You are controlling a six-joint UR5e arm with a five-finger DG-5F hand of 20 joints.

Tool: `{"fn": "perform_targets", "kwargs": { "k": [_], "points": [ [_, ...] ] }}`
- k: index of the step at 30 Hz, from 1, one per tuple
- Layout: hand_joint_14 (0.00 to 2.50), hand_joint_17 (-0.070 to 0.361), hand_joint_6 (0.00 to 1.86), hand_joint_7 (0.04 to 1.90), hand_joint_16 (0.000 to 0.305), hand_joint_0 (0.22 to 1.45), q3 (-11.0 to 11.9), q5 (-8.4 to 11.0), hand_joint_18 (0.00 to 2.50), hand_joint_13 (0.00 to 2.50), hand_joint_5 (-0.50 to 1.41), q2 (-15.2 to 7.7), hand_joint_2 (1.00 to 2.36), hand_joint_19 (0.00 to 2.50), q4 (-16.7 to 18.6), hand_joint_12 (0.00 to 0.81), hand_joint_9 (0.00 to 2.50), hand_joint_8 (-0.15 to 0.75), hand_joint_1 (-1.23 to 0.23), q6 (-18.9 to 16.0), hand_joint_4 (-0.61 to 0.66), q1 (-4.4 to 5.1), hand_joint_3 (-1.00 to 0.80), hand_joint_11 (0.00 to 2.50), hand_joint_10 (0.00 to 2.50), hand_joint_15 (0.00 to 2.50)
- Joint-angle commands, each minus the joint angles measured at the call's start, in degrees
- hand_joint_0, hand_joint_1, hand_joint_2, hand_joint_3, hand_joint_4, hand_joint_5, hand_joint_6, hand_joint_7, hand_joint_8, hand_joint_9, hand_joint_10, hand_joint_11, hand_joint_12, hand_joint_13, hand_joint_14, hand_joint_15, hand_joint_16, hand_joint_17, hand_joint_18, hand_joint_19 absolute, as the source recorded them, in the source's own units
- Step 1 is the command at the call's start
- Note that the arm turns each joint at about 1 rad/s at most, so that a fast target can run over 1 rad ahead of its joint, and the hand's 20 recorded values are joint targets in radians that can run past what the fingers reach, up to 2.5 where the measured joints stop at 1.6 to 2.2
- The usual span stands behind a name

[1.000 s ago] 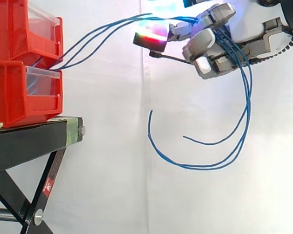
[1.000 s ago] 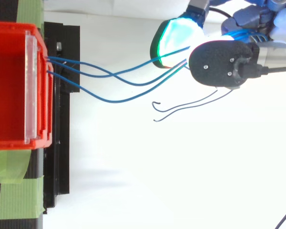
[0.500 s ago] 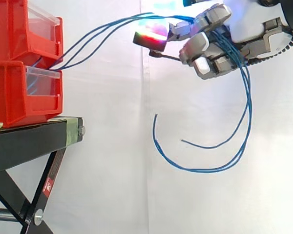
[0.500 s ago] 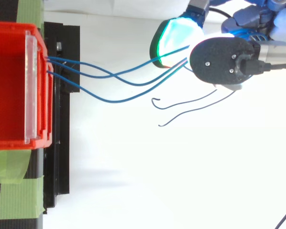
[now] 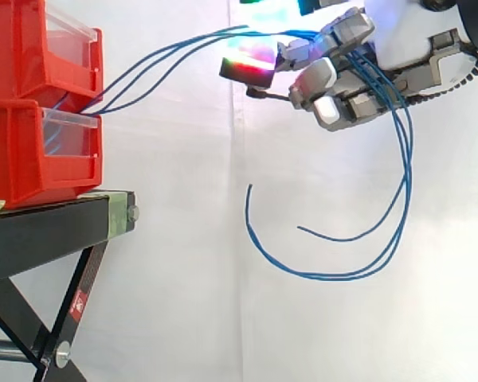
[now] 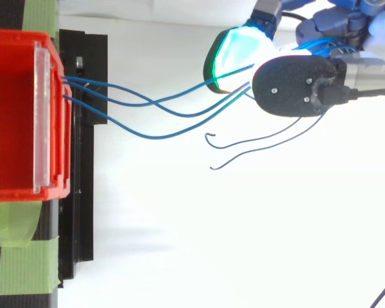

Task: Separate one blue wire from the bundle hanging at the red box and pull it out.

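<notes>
Three blue wires [image 5: 167, 57] run from the front of the red bins [image 5: 32, 151] up and to the right into my hand [image 5: 344, 89]. In the top view the wires [image 6: 155, 110] cross one another midway between the bin [image 6: 13, 115] and the hand [image 6: 295, 86]. My hand is up at the right, well away from the bins, with its fingers curled round all three wires. A glowing fingertip [image 5: 248, 64] points toward the bins. Behind the hand the wires' free ends [image 5: 327, 274] hang in a long loop and curl back left.
The red bins sit stacked on a black stand [image 5: 56, 231] with green tape [image 6: 19, 269] on it. A white curtain [image 5: 191, 278] is behind everything. Open space lies between the stand and the hanging loop.
The hand has stayed almost in place, its fingers shifting slightly on the wires. The hanging free ends have swung a little.
</notes>
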State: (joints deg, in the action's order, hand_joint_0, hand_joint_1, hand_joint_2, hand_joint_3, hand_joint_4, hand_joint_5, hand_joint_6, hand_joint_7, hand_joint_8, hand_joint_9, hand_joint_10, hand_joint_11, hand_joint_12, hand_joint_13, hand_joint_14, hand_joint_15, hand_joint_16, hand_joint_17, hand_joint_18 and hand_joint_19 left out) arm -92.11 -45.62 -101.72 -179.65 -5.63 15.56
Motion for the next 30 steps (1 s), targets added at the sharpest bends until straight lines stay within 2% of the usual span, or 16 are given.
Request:
{"fn": "perform_targets", "kwargs": {
  "k": [1,14,20,24,30],
  "points": [
    [0.41,0.119,0.92,0.89,0.053,0.68,0.0,0.01,0.85,0.79,-0.25,0.0,1.02,0.87,0.0,0.423,0.69,0.297,-0.93,-0.1,0.19,0.0,-0.17,1.43,1.56,1.62],
    [0.37,0.119,0.9,0.89,0.053,0.66,0.0,0.01,0.81,0.75,-0.25,0.0,1.02,0.82,0.0,0.431,0.61,0.297,-0.97,-0.1,0.2,-0.09,-0.28,1.41,1.51,1.59],
    [0.44,0.12,0.9,0.88,0.054,0.56,0.0,0.01,0.8,0.74,-0.25,0.0,1.01,0.89,0.0,0.429,0.65,0.314,-0.85,-0.1,0.2,0.0,-0.33,1.41,1.5,1.55],
    [0.59,0.131,0.89,0.87,0.058,0.49,0.0,0.01,0.81,0.72,-0.25,0.0,1.0,0.9,0.0,0.464,0.65,0.346,-0.79,-0.1,0.23,0.0,-0.46,1.34,1.59,1.44],
    [0.64,0.133,0.89,0.86,0.059,0.48,0.0,0.01,0.82,0.72,-0.23,0.0,1.0,0.9,0.0,0.471,0.68,0.352,-0.72,-0.1,0.22,-0.09,-0.48,1.31,1.6,1.4]
  ]
}}
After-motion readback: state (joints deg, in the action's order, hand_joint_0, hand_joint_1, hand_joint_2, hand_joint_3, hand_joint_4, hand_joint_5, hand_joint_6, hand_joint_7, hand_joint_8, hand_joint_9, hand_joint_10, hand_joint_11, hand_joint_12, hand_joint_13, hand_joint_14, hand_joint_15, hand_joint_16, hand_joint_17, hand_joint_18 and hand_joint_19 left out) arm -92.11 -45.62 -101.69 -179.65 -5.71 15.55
